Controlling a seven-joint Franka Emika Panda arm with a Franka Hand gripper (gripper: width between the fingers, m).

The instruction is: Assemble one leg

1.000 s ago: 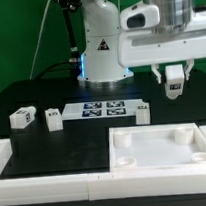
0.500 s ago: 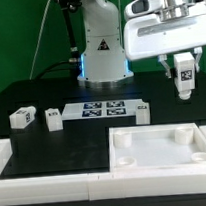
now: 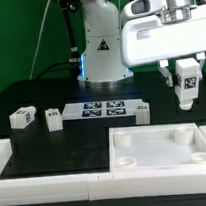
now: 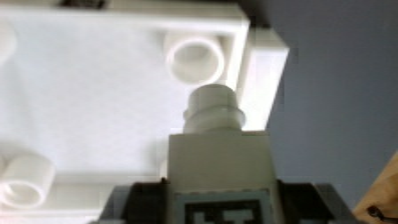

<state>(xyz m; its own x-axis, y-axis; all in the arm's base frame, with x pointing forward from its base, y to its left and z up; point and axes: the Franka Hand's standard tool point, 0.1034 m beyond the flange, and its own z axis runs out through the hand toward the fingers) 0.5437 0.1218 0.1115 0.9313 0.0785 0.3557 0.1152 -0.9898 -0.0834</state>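
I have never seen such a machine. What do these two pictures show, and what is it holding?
This is a robot arm with a two-finger hand. One picture comes from a camera standing off the arm. The other comes from a camera on its wrist, looking along the hand. The hand is shut on a small white leg with a square tag, held in the air over the tabletop, a white tray with corner holes. On the black table lie three more legs and the flat marker board, which is no furniture part.
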